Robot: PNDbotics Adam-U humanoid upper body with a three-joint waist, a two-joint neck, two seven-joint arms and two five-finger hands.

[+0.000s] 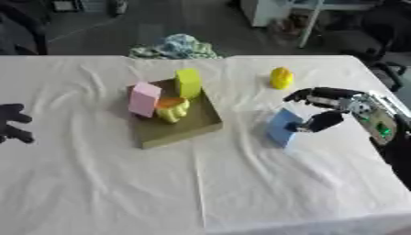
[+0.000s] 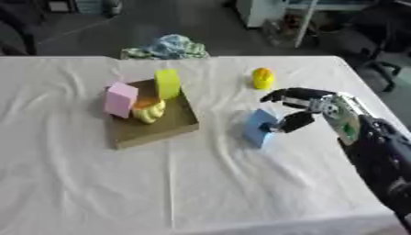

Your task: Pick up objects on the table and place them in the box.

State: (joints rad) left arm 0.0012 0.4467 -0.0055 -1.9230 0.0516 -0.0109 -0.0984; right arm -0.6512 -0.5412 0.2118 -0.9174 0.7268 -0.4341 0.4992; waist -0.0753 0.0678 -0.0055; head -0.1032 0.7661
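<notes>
Near the right edge of the worktop [image 1: 241, 183]: the right hand [image 1: 325, 110] comes in from the right side, its fingers arched over and its thumb set against the right face of the blue block [image 1: 282, 127].
Right hand state: open, fingers above the blue block and thumb touching its right face; the block rests on the cloth.
Blue block: stands tilted on the white cloth, right of the box, well apart from it.
Box [image 1: 180, 131]: a shallow olive-brown tray, left of the worktop's middle, turned askew to the edges.
Pink block [image 1: 144, 99]: upright at the box's left rim, leaning on it.
Yellow-green block [image 1: 189, 82]: upright at the box's far corner.
Orange and yellow piece [image 1: 171, 109]: inside the box, just beside the pink block; its shape is not clear.
Yellow object [image 1: 281, 78]: small and rounded, toward the far right of the worktop, beyond the right hand and apart from it.
Left hand [image 1: 12, 123]: at the left edge of the left eye view, dark, fingers spread and holding nothing.
Cloth bundle [image 1: 176, 47]: patterned blue-green, at the far edge.
</notes>
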